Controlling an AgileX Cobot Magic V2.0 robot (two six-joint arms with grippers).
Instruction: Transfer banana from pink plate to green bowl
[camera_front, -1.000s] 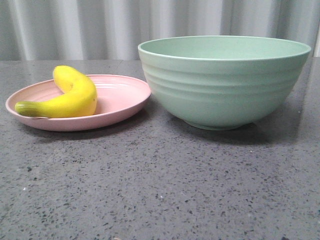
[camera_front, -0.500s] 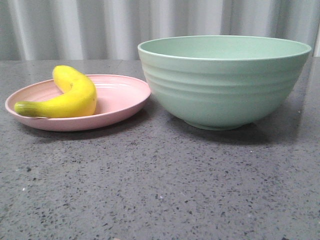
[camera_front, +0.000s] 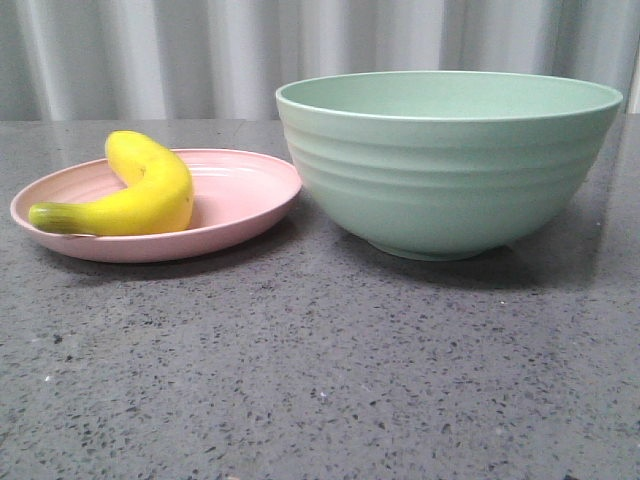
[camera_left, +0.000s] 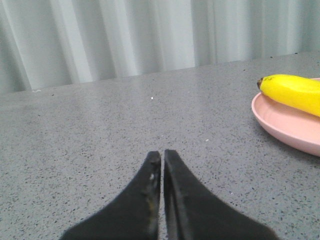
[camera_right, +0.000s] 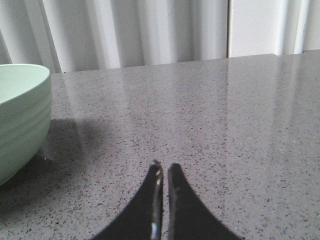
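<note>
Grey speckled desk (camera_front: 320, 380): both our pincers, left pincer (camera_left: 162, 155) and right pincer (camera_right: 164, 167), pressed closed, empty. Banana (camera_left: 295, 92) on pink plate (camera_left: 285, 125), ahead beside the left; it must open and reach before green bowl (camera_front: 450, 160).

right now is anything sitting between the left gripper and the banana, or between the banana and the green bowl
Nothing visible blocks either path. The left gripper, shut and empty, has only bare table between it and the banana on the pink plate. The green bowl stands right beside the plate; only its tall wall must be cleared.
</note>
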